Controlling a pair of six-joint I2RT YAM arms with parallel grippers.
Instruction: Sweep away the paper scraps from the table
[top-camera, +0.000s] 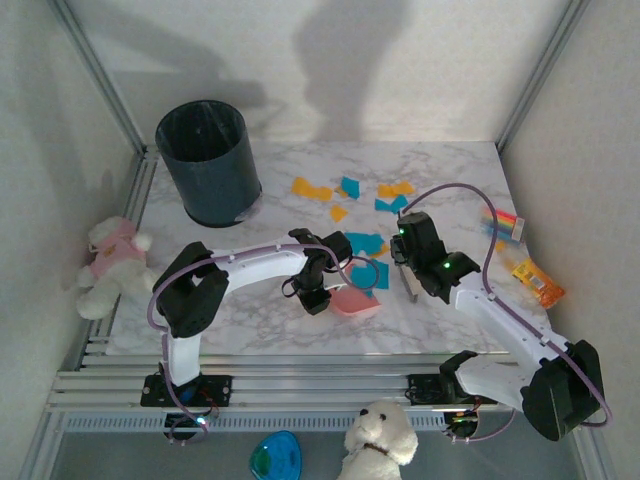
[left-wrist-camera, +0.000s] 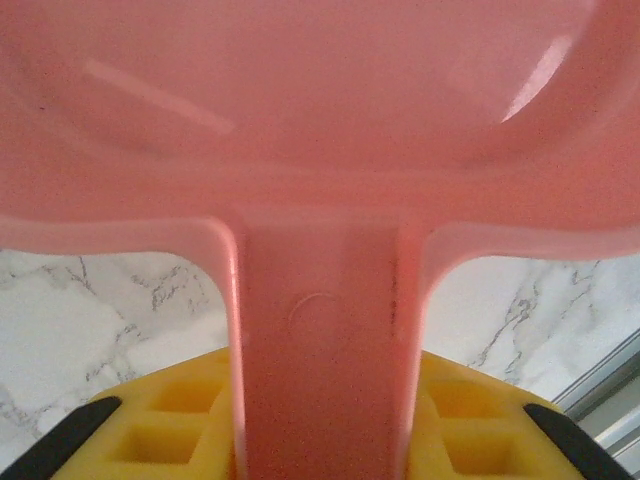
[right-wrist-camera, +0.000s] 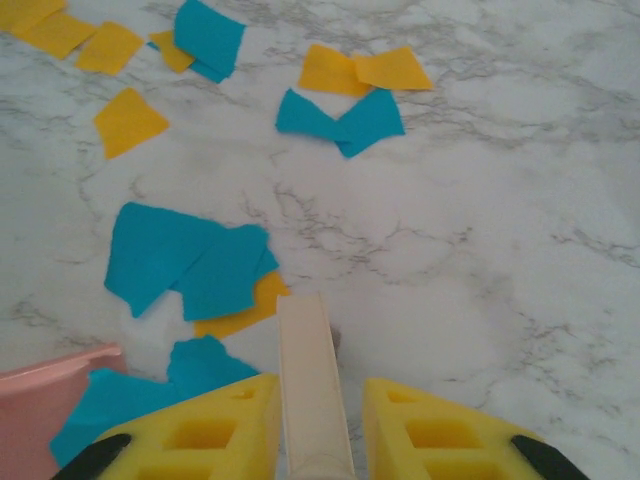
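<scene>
**Both hands loaded, scraps spread mid-surface**

L hand (top-camera: 318, 290): clamped narrow on the dustpan (top-camera: 355, 303) handle. In the L wrist view the yellow fingers (left-wrist-camera: 165, 425) sit either side of the pink handle, w/ the pan (left-wrist-camera: 320, 120) spreading out ahead at 12 and marble surface (left-wrist-camera: 80, 310) below it. From above, the pan sits just past surface centre toward 6, mouth facing 1–2 o'clock.

R hand (top-camera: 404, 262): shut on a cream hand brush. In the R wrist view the brush (right-wrist-camera: 310, 370) runs straight up btwn the fingers (right-wrist-camera: 440, 430), its tip well above the surface (right-wrist-camera: 480, 230).

Scraps (top-camera: 365, 243): all on the surface.
- Teal clump w/ some orange just at 12 of the pan. One teal piece lies right at the pan lip.
- More orange and teal pieces strung further toward 12–1.
- R wrist view: big teal pile (right-wrist-camera: 190, 260) at 10 of the brush tip, and a teal/orange group at 12.

Other: dark bin (top-camera: 208, 160) at 10 o'clock corner, and 2 packets (top-camera: 537, 280) near the 3 o'clock edge.
</scene>
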